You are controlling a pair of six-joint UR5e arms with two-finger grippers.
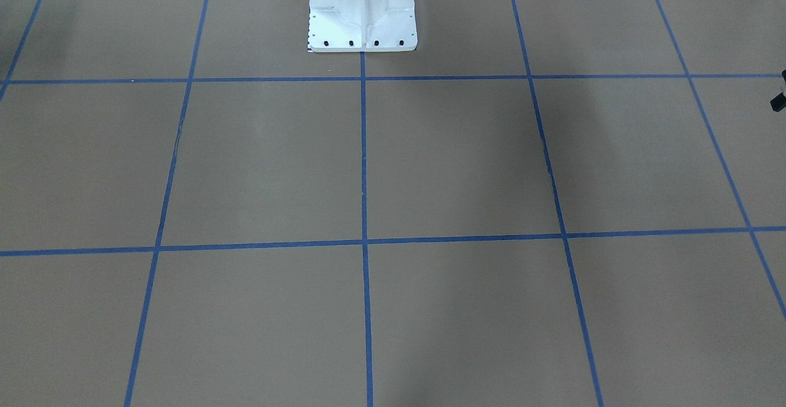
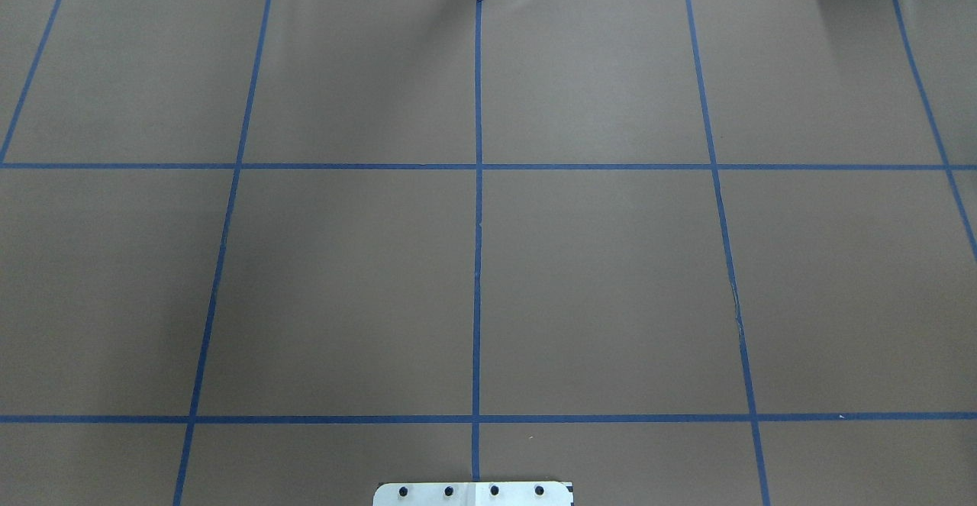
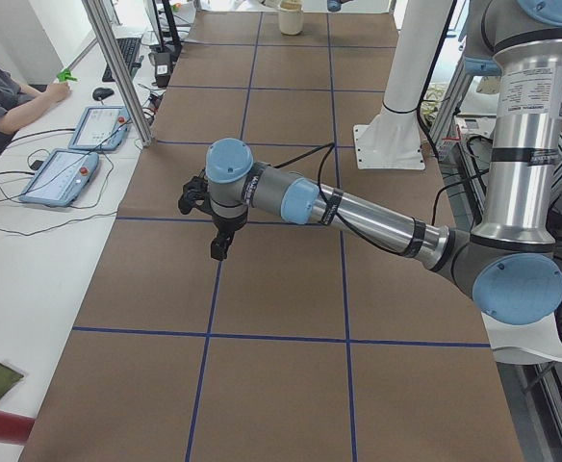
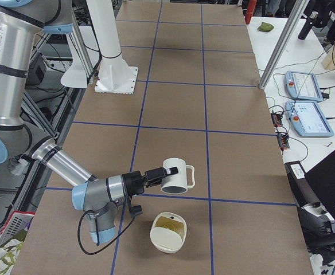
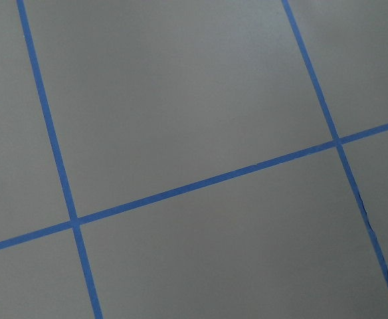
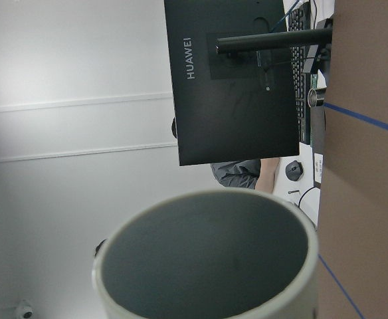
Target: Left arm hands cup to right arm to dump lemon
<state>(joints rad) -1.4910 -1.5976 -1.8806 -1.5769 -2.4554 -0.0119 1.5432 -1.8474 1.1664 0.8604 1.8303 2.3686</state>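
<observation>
Right gripper [image 4: 159,173] had the cup [image 4: 178,177] tipped, empty-looking, near the bowl [image 4: 164,245] (clamped or not, couldn't tell), so righting it seemed next.

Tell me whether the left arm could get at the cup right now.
Probably not: the cup is up at the right gripper by the right end of the table, while the left gripper hangs far off toward the opposite end.

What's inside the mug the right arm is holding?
Nothing visible: the cup looks bare inside, though its near rim covers some. A yellowish thing lies in the cream container nearby.
</observation>
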